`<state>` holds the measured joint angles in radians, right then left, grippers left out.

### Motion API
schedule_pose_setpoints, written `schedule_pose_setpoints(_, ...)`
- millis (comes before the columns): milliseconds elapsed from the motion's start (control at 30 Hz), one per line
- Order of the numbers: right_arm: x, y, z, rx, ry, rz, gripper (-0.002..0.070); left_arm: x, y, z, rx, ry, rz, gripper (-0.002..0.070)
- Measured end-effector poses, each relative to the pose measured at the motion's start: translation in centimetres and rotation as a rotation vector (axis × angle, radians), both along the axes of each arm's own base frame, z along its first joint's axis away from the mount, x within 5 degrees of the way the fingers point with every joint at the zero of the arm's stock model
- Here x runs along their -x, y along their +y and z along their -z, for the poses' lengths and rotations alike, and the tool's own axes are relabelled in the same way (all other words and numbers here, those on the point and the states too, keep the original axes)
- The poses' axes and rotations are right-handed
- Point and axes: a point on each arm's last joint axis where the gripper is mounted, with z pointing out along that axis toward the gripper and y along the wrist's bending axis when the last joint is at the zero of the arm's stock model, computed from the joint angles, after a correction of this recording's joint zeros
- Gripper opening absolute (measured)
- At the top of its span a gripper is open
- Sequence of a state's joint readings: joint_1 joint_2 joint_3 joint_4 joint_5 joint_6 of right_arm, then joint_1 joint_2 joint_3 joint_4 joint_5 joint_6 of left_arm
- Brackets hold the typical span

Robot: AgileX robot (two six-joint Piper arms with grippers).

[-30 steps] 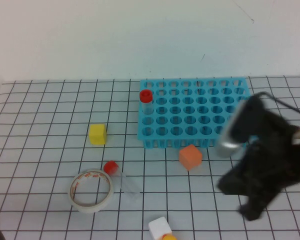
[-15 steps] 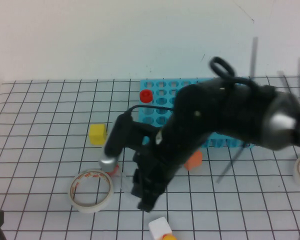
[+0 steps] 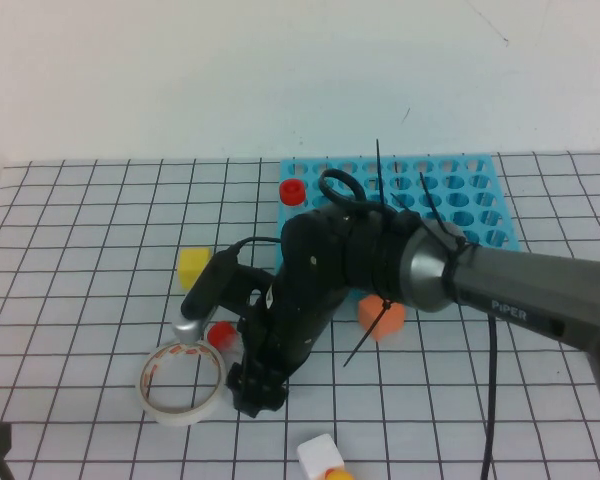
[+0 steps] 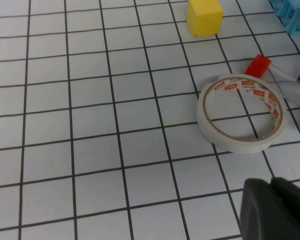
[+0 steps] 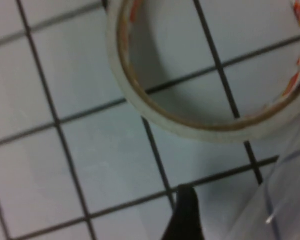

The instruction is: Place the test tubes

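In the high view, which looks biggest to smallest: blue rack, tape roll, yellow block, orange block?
1. Blue test tube rack
2. Tape roll
3. Yellow block and orange block look alike; the right arm partly hides the orange.
Right gripper hangs beside the tape roll; left gripper hangs left of it.

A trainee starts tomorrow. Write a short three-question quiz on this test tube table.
1. True or false: a red-capped tube stands in the blue rack.
2. What lies closest to the tape roll? A yellow cube, B lying tube, C orange cube.
3. Which end effector is down at the lying tube, and where is the other?
Key: 1 true. 2 B. 3 The right end effector; the left end effector sits shut at the near left corner of the table.
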<state>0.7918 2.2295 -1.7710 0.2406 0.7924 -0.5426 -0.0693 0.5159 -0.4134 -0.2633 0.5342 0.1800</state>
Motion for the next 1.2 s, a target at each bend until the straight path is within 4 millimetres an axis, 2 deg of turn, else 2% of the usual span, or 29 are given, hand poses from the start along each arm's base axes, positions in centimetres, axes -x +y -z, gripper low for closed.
schedule_pose_setpoints(67,-0.2,-0.2,0.2,0.035,-0.032,-0.020,0.0541,0.0,0.0,0.0,0.000,0.001,0.004,-0.0001)
schedule_pose_setpoints(167,-0.2,-0.3,0.2,0.048,-0.040,-0.025,0.0494,0.0,0.0,0.0,0.000,0.000,0.006,-0.0001)
schedule_pose_setpoints(400,-0.4,-0.4,0.2,0.060,-0.054,-0.031,0.0223,0.0,-0.1,0.0,-0.005,0.001,0.010,-0.0001)
schedule_pose_setpoints(667,-0.4,-0.5,0.1,0.077,-0.062,-0.039,0.0230,0.0,-0.1,0.0,-0.007,0.002,0.012,-0.0001)
schedule_pose_setpoints(833,-0.2,-1.5,-3.6,0.088,-0.129,-0.018,0.0230,0.0,-0.2,0.0,0.007,0.002,0.016,-0.0001)
schedule_pose_setpoints(933,0.4,-2.3,-7.5,0.056,-0.202,-0.022,0.0230,0.0,-0.4,-0.2,0.014,-0.020,0.044,-0.0001)
schedule_pose_setpoints(1100,2.8,-5.1,-15.2,0.002,-0.311,-0.037,0.0230,0.9,-0.9,-1.0,-0.018,-0.130,0.143,-0.0001)
schedule_pose_setpoints(1200,4.7,-7.0,-17.6,-0.039,-0.347,-0.030,0.0230,2.0,-1.2,-1.7,-0.040,-0.228,0.196,-0.0001)
